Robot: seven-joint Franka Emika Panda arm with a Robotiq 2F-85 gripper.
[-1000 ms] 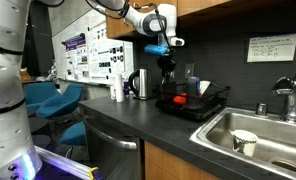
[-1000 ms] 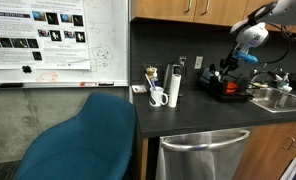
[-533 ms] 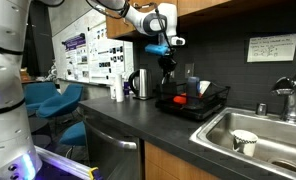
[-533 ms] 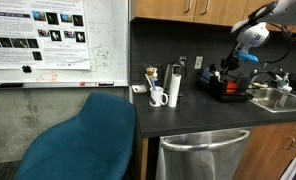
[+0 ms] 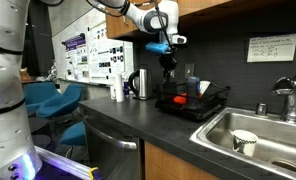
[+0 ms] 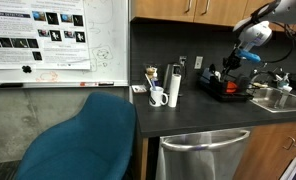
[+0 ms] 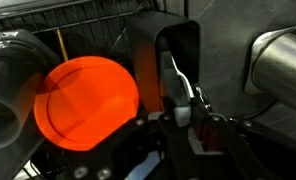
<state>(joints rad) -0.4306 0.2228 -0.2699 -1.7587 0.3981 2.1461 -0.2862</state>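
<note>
In the wrist view my gripper (image 7: 183, 112) comes in from the bottom with its jaws drawn close together on a thin silvery utensil (image 7: 174, 82) that slants up from between them. Behind the utensil stands a dark open holder (image 7: 168, 50), and an orange cup (image 7: 88, 100) lies just to its left. In both exterior views the gripper (image 5: 166, 63) (image 6: 228, 68) hangs just above the black dish rack (image 5: 206, 108) (image 6: 231, 93) on the counter. What the gripper holds is too small to make out in those views.
A steel kettle (image 5: 140, 84) stands beside the rack, and a steel sink (image 5: 273, 128) with a white cup (image 5: 245, 141) and a faucet (image 5: 288, 95) lies beyond it. A white mug (image 6: 158, 97) and a thermos (image 6: 174, 85) stand on the counter. A blue chair (image 6: 83, 140) is in front.
The gripper has risen slightly above the dish rack. Nothing else has moved.
</note>
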